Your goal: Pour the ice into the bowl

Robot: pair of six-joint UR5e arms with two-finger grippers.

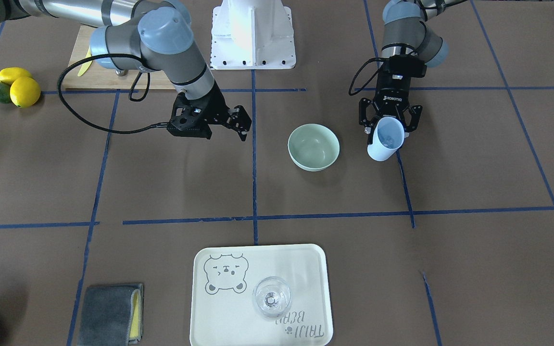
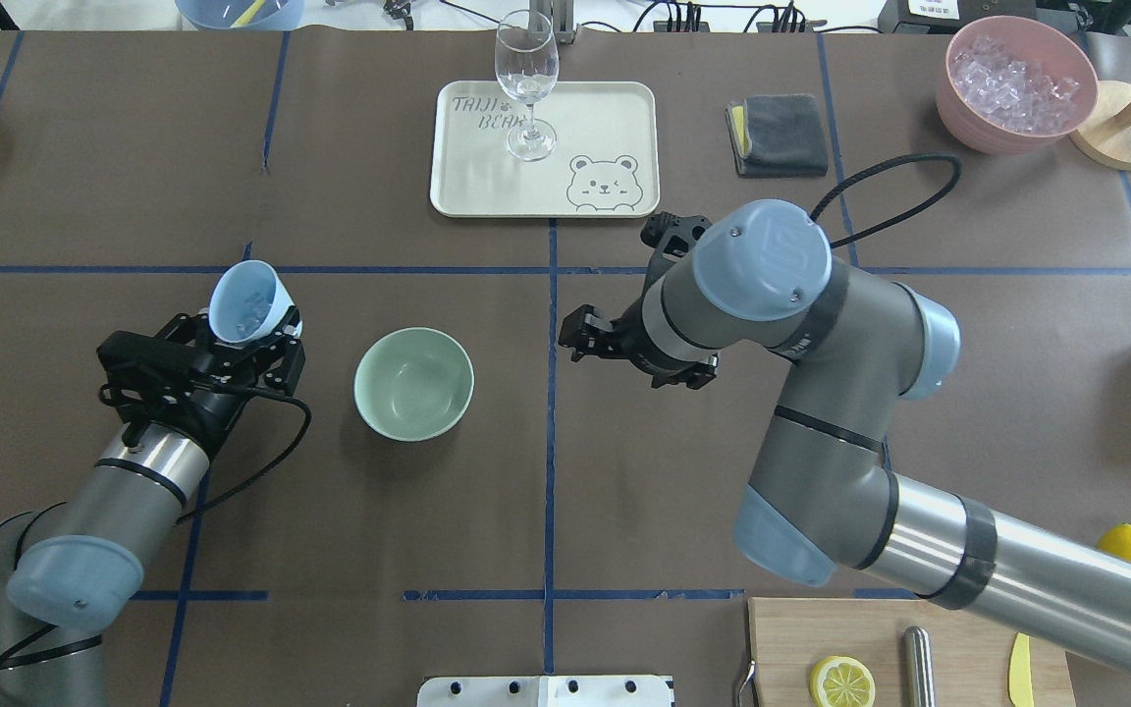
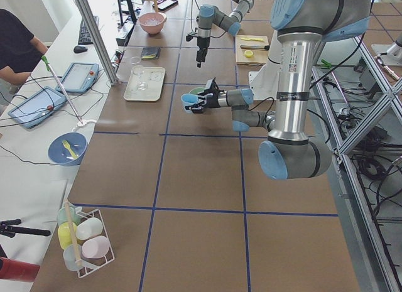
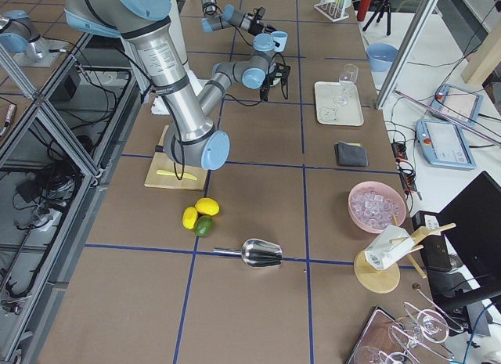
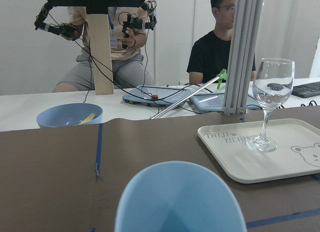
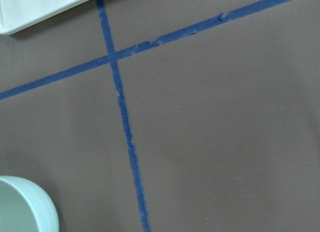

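Beside the matte mint bowl [image 1: 313, 164], the left tool [image 1: 389, 126] pinches a blue cup [image 1: 379, 152] of glassy ice [image 1: 387, 141]; right tool [image 1: 239, 124] spread.

The bowl [image 1: 313, 146] is seen as smooth and matt, the cup [image 1: 378, 151] as smooth plastic. The table [image 1: 161, 182] is covered in matt brown paper; the glass [image 1: 271, 298] is glossy.

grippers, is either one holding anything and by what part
Left gripper holds the light blue cup by its sides; right gripper is open, empty.
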